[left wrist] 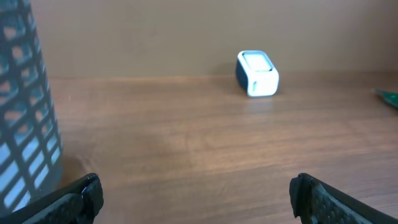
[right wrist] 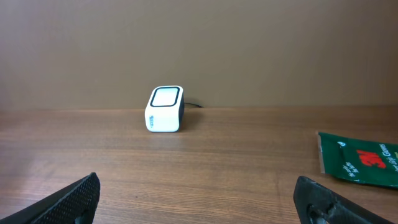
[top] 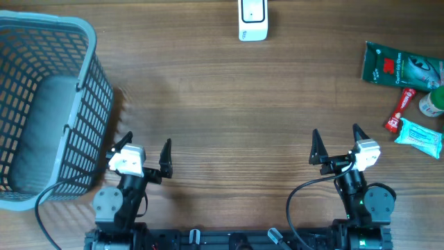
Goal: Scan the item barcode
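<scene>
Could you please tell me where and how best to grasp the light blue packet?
Probably across its narrow middle, from above: the light blue packet lies flat and elongated, with its long sides mostly free for the right gripper.

A grey-blue plastic basket (top: 89, 83) stood at the left end of the bench (top: 222, 111), its walls an open lattice of slots and its floor a solid grey. Its right wall cast a faint shadow on the brown wood-grain top just beside it. From the left wrist view, the basket's wall (left wrist: 25, 124) filled the left edge, upright on the bench (left wrist: 186, 143). A plain tan wall (right wrist: 261, 50) rose behind the bench (right wrist: 236, 155).
</scene>
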### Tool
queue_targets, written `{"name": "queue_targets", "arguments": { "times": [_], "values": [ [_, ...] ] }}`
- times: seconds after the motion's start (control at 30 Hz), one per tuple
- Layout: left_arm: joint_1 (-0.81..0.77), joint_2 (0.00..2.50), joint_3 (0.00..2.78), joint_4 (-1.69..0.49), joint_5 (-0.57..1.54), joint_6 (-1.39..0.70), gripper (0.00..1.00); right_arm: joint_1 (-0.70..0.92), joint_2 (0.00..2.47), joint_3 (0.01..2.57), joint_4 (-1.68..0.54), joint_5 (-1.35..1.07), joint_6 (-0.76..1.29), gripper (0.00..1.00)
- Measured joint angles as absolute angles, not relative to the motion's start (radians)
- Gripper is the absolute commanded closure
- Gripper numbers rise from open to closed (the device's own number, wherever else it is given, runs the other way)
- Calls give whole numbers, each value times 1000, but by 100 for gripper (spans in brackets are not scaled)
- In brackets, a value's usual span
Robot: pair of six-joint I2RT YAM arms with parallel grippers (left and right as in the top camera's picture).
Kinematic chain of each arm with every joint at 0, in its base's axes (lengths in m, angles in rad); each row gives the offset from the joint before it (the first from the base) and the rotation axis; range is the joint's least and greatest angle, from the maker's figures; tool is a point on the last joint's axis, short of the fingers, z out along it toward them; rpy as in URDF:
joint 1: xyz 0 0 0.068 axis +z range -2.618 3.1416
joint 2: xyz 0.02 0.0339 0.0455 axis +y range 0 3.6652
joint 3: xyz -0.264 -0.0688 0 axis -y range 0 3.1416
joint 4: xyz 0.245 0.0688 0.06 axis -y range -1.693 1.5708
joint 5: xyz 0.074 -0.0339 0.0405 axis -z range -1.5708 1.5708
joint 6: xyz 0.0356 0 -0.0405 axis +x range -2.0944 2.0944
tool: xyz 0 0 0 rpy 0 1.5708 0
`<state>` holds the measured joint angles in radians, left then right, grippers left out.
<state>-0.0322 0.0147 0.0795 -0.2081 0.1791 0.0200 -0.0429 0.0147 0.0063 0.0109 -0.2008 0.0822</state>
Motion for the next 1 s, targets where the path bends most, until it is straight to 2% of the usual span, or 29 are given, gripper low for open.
{"name": "queue_targets", "arguments": {
  "times": [0.2,0.4,1.0],
  "values": [
    [-28,15,69,-194,161,20,0,-43,15,6,11,-201,82,0],
    [-19,13,37,-34,153,20,0,-43,15,6,11,-201,82,0],
    [-18,54,15,-67,150,24,0,-43,15,6,11,-201,82,0]
  ]
}}
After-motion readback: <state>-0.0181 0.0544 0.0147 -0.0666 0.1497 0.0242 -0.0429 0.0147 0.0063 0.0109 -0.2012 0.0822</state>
